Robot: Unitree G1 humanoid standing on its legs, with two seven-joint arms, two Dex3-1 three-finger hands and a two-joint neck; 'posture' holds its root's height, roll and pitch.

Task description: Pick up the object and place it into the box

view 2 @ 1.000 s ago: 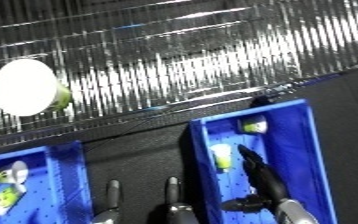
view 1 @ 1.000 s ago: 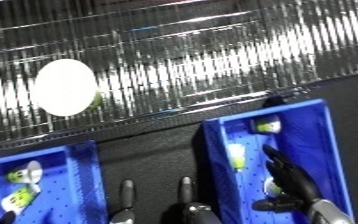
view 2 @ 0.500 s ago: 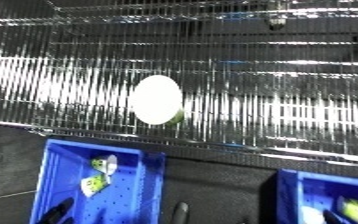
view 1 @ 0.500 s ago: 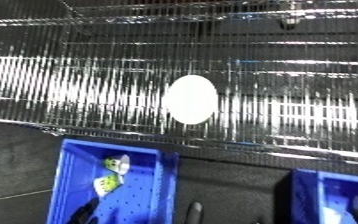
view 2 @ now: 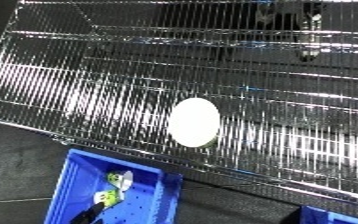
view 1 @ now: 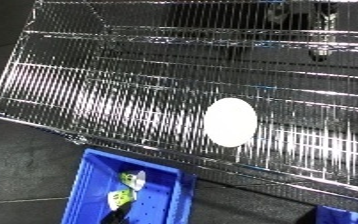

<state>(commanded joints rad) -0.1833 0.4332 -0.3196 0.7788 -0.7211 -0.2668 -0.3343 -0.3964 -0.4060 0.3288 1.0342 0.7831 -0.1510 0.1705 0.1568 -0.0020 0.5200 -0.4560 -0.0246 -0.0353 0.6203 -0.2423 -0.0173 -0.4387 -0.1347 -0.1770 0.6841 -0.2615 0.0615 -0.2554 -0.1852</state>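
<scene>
A white oval object [view 1: 230,122] lies on the wire shelf [view 1: 113,95], near the middle of the view. Below it at the lower left stands a blue bin [view 1: 85,186] with two small green and white items [view 1: 133,178] inside. A thin black shape [view 2: 87,215], seemingly a finger of my left hand, pokes up into that bin from the bottom edge. Whether that hand is open or shut is hidden. A corner of a second blue bin [view 2: 335,217] shows at the lower right. My right hand is out of view.
The chrome wire shelf fills most of the view and slopes down to the right. Its front edge [view 1: 158,150] runs just above the bins. Dark floor [view 1: 15,165] lies at the left. Dark shapes [view 1: 304,12] show through the wires at the top.
The whole picture has swung and tilted, so the camera has moved. The right bin and my right hand, in view a second ago, have slid out at the lower right, but for a corner of the bin.
</scene>
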